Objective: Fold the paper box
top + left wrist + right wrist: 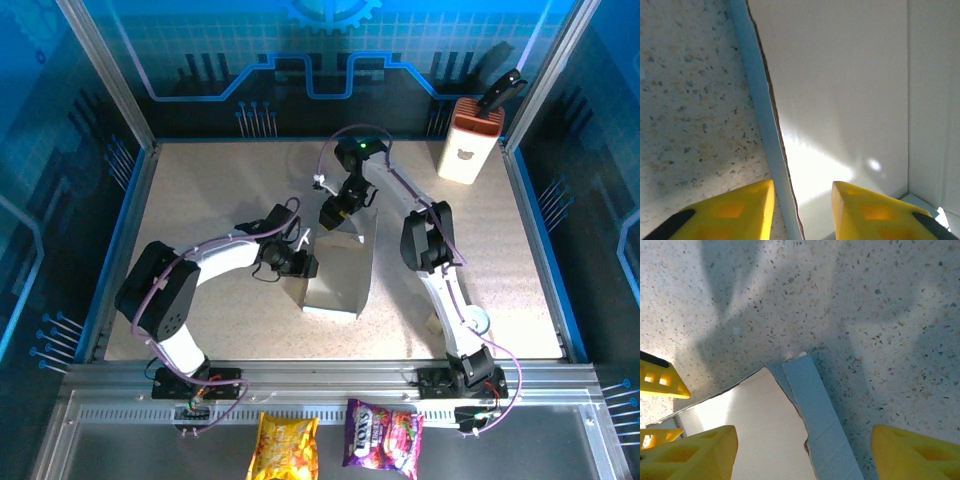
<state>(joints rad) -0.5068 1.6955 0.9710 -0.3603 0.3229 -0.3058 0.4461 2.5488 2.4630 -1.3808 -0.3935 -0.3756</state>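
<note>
A speckled beige table (200,190) sits inside a frame with blue-lit, circuit-patterned panels. In the overhead view the paper box (340,275) stands near the middle of the table, part-formed and open, with upright pale walls. The left gripper (300,263) is at the box's left wall and the right gripper (335,213) is over its far edge. A white-and-orange container with a bear mark (468,147) stands in the far right corner, well apart from the box. A yellow snack bag (286,446) and a purple one (383,432) lie in front of the arm bases.

In the left wrist view, the table shows on the left and the box's white inside panel (850,100) on the right. The thin edge of the wall runs down between the left gripper's yellow fingers (735,215), with a gap on each side, so the closing claw still straddles the wall without pinching it.

In the right wrist view, shadows cross the table. A corner of the box (750,425) and its folded flap lie between the yellow fingers (915,452). These are spread wide and grasp nothing.
</note>
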